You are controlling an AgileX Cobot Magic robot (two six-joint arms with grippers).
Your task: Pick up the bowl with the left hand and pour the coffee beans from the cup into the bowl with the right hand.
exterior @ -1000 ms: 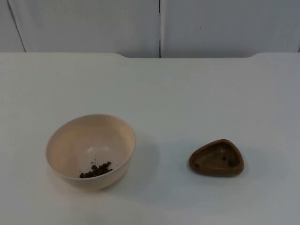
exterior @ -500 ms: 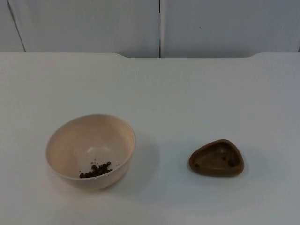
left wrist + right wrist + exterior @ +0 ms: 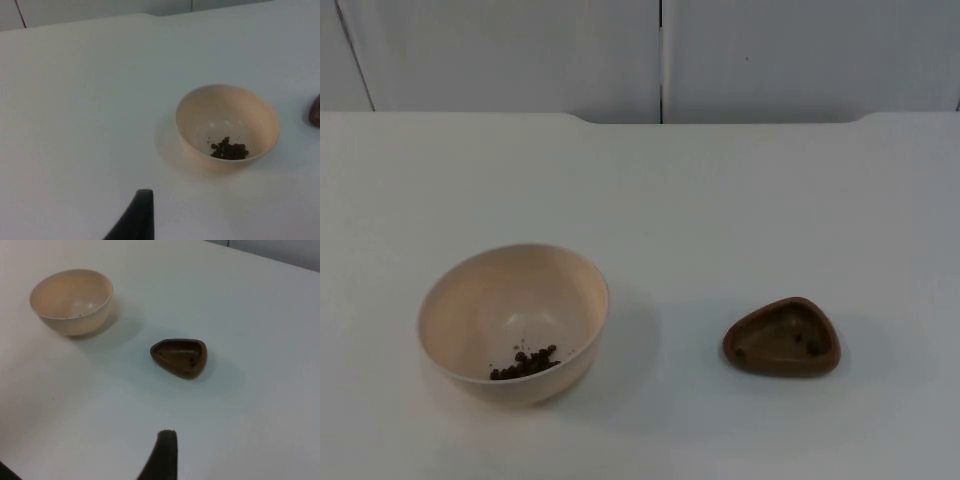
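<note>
The bowl stands upright on the white desk with a small heap of beans in its bottom. The brown cup sits well apart to its right, a few beans inside. My left gripper hangs back above the desk, aimed toward the bowl; my right gripper likewise faces the cup. Both arms wait, touching nothing. Whether the left gripper is released or clenched, I cannot tell; the right is partly open.

Bowl stood on the table at the near left; cup stood on the table to its right, well apart. Coffee beans lay in the bowl's bottom, toward its near side. Partition wall ran behind the table's far edge.
</note>
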